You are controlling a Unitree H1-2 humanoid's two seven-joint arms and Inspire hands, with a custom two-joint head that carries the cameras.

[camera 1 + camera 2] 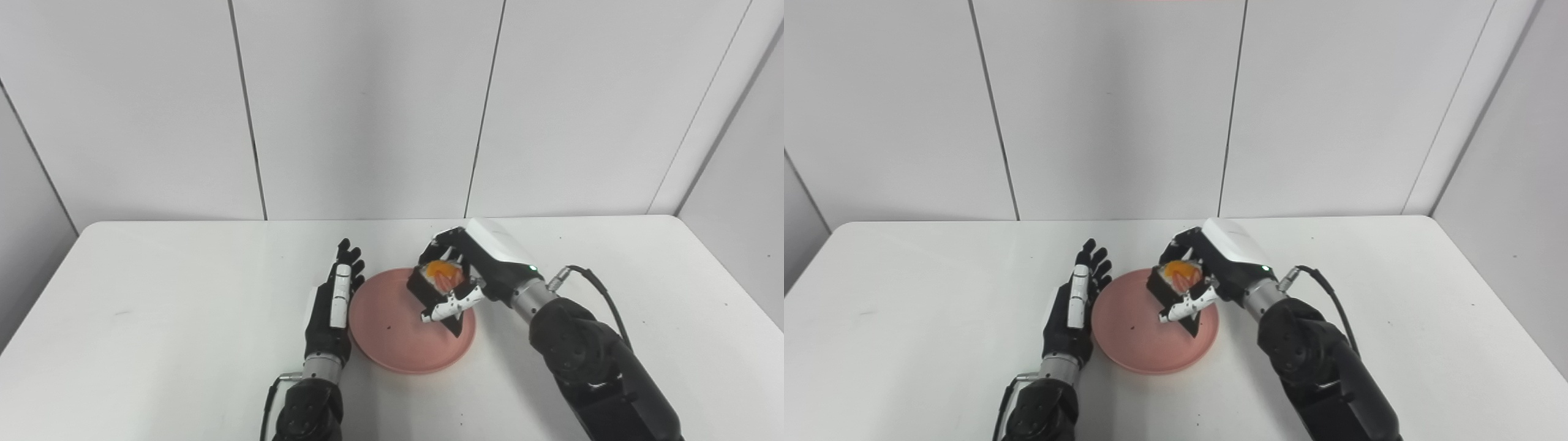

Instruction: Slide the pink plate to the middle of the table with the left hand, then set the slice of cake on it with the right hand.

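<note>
The pink plate (pixel 398 334) lies near the middle of the white table. My right hand (pixel 468 269) is shut on the slice of cake (pixel 442 280), a dark wedge topped with orange and red fruit, and holds it over the plate's right half, at or just above its surface. My left hand (pixel 334 303) is open, fingers straight and pointing away, resting edge-on against the plate's left rim. The same scene shows in the right eye view, with the cake (pixel 1179 282) over the plate (pixel 1139 337).
The white table (pixel 153 294) runs to a white panelled wall at the back. A black cable (pixel 597 291) loops from my right wrist over the table. A small dark crumb (pixel 388 327) lies on the plate.
</note>
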